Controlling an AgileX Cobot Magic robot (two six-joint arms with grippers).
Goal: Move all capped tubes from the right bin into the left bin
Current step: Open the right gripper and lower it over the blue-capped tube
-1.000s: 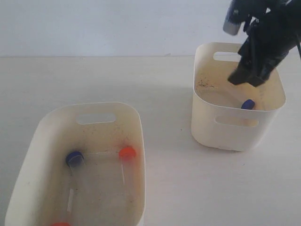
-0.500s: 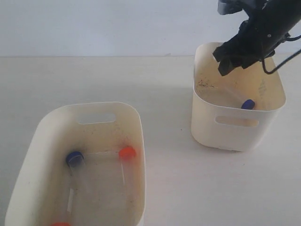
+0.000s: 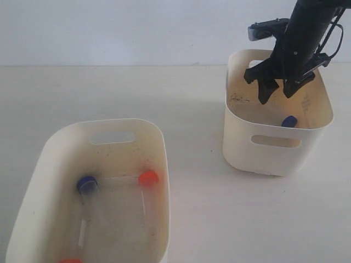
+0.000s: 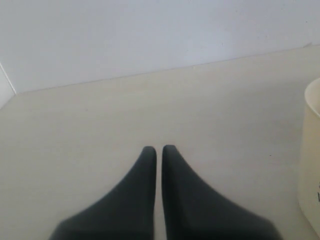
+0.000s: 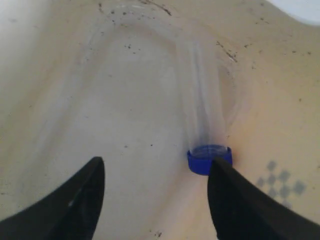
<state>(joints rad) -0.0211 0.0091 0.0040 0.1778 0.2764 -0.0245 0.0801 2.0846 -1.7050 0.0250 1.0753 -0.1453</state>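
Observation:
The right bin (image 3: 277, 145) stands at the back right. In it lies one clear tube with a dark blue cap (image 3: 289, 121) (image 5: 209, 158). My right gripper (image 3: 278, 91) (image 5: 156, 167) hangs open just inside this bin's top, above the floor, with the blue cap next to one fingertip. The left bin (image 3: 49, 159) at the front left holds a blue-capped tube (image 3: 86, 185), an orange-capped tube (image 3: 147, 177) and another orange cap (image 3: 70, 261) at the frame's edge. My left gripper (image 4: 155, 149) is shut over bare table and does not show in the exterior view.
A pale table (image 3: 192, 109) carries both bins, with a light wall (image 3: 137, 27) behind. The right bin's inner walls (image 5: 260, 100) are speckled with dark specks. A cream bin edge (image 4: 312, 160) shows at the side of the left wrist view.
My right gripper has swung from high at the bin's far right corner down and leftwards into the bin's mouth, now pointing downward. The tubes have not moved.

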